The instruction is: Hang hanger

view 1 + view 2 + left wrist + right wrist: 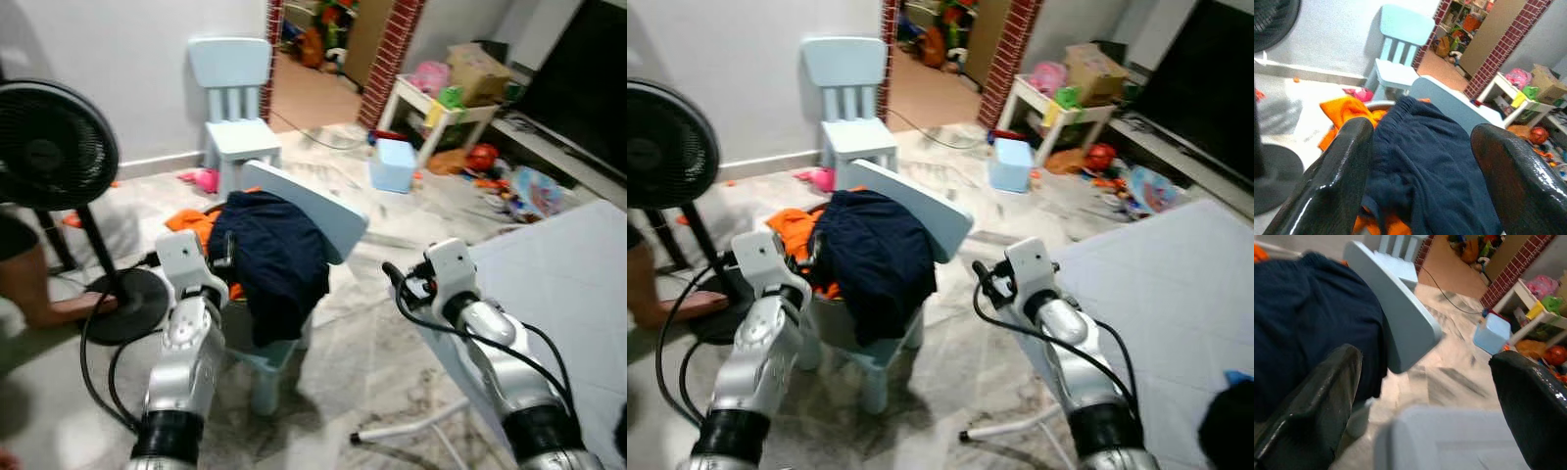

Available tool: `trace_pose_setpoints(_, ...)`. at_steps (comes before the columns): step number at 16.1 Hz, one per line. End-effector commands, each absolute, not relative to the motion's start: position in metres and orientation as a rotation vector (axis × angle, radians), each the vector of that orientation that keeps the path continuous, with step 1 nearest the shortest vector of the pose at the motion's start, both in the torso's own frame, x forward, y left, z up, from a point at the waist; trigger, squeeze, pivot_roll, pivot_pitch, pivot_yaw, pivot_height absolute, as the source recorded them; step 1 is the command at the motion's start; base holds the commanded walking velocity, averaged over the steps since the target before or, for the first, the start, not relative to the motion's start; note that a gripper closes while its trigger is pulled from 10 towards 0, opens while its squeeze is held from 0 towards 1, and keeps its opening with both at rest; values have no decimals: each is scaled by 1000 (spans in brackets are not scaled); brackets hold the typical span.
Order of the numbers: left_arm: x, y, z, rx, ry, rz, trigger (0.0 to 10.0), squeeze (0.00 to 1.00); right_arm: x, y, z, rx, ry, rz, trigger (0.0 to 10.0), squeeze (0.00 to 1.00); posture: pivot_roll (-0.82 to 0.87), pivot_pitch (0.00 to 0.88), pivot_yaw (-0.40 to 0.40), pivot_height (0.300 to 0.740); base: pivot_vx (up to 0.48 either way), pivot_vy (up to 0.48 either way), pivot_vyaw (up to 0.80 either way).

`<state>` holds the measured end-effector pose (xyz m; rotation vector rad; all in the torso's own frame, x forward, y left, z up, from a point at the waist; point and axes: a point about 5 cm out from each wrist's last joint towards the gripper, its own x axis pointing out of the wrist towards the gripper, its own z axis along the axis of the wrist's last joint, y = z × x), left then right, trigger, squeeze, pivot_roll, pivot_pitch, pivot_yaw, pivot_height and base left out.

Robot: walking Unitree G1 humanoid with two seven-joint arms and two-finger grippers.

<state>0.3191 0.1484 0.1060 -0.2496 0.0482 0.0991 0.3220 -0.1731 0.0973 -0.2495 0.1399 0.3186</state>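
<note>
Two silver arms reach forward in your left eye view, the left gripper [217, 257] raised just beside a dark navy fabric garment [272, 257] heaped over an upright pale blue plastic child's chair [312, 208], with an orange cloth [191, 222] bunched under it. The right gripper [394, 276] hangs over the marble floor near the edge of a white flat bench-like frame [549, 284]. You have no hanger in sight here, so the main risk, as I judge it, is that you close on loose cloth or on the chair back instead of the task's thing. In the right eye view, a black pedestal fan [666, 147] stands on the robot's left with the left arm's own cable looping near it; a snag there could pull it over, and a person's bare foot [676, 308] rests next to its base. In the left wrist view, both black fingers [1337, 171] stand wide apart, nothing between them, aimed at the navy garment. In the right wrist view, those fingers [1312, 401] are likewise spread and empty, framing the chair's edge and the floor; that picture is blurred, so aim may drift. No brand, label or writing can be read anywhere; the cardboard box [477, 70] on the far white side table [431, 113] is too small to tell.
</note>
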Motion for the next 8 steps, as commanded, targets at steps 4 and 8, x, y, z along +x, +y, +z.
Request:
trace_pose_setpoints(4,339,157,119,-174,12,45,10000,0,341,-170,104,-201,64,228,10000,0,10,0,-69,740,0,0,0)
trace_pose_setpoints(8,351,158,125,-110,4,-5,10000,0,348,-166,106,-172,20,173,10000,0,-9,0,21,740,0,0,0)
